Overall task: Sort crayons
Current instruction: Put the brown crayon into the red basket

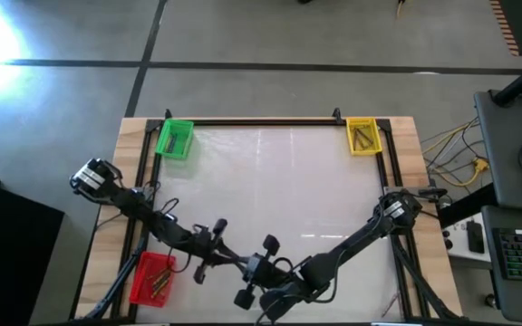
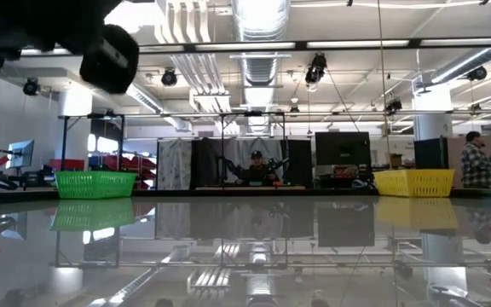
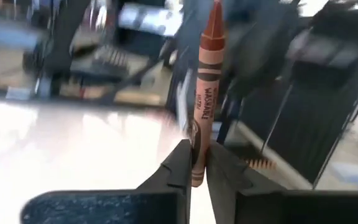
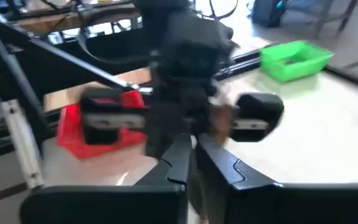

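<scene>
My left gripper (image 3: 196,163) is shut on a brownish-red crayon (image 3: 205,81) near the middle of the table's near edge (image 1: 254,268). My right gripper (image 4: 192,152) is right beside it (image 1: 277,292), facing it with its fingers together; I see nothing between them. A brown bit of the crayon (image 4: 220,119) shows in the right wrist view among the left gripper's parts. More crayons lie in the red bin (image 1: 152,276) and the yellow bin (image 1: 362,136). My left gripper pinches the crayon's blunt end (image 3: 195,175) between its two fingers. The crayon stands across the fingers and sticks up from their tips. Its pointed tip (image 3: 214,14) faces up. It is lifted clear of the table.
A green bin (image 1: 175,139) stands at the far left corner, the yellow bin at the far right corner, the red bin at the near left. The two arms cross close together at the near edge. People (image 2: 480,162) show in the room behind the table.
</scene>
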Controlling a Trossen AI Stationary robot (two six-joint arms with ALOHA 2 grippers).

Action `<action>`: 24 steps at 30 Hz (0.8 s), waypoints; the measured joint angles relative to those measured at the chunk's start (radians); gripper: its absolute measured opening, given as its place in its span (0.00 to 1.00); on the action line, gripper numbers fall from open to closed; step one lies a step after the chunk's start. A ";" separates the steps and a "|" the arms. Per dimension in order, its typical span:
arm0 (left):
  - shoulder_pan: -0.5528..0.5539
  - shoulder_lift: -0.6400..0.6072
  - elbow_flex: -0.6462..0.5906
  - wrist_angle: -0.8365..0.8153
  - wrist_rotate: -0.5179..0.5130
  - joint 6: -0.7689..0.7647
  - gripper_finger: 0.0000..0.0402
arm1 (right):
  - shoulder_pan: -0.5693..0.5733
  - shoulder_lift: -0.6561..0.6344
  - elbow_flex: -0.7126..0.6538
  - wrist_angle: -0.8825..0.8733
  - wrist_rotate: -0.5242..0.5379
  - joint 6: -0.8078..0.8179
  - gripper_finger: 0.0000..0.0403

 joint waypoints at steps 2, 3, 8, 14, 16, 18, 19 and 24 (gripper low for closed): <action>0.001 -0.006 -0.001 -0.093 -0.008 -0.048 0.03 | 0.004 -0.001 0.000 -0.011 -0.026 0.017 0.07; 0.001 -0.012 -0.001 -0.142 -0.023 -0.074 0.03 | 0.008 -0.002 0.000 -0.023 -0.032 0.028 0.09; -0.006 -0.090 -0.001 -0.440 -0.064 -0.254 0.01 | 0.033 -0.014 0.000 -0.147 -0.033 0.088 0.21; -0.103 -0.306 0.026 -1.084 -0.027 -0.649 0.01 | 0.097 -0.020 -0.001 -0.485 -0.036 0.467 0.32; -0.159 -0.382 0.079 -1.352 -0.018 -0.757 0.01 | 0.130 -0.014 -0.002 -0.597 -0.032 0.600 0.34; -0.227 -0.434 0.169 -1.616 -0.009 -0.888 0.01 | 0.163 -0.005 -0.003 -0.685 -0.011 0.711 0.36; -0.265 -0.448 0.218 -1.733 -0.009 -0.948 0.01 | 0.177 0.001 -0.004 -0.720 0.004 0.760 0.37; -0.424 -0.444 0.464 -2.128 -0.002 -1.113 0.01 | 0.220 0.026 -0.009 -0.786 0.037 0.878 0.37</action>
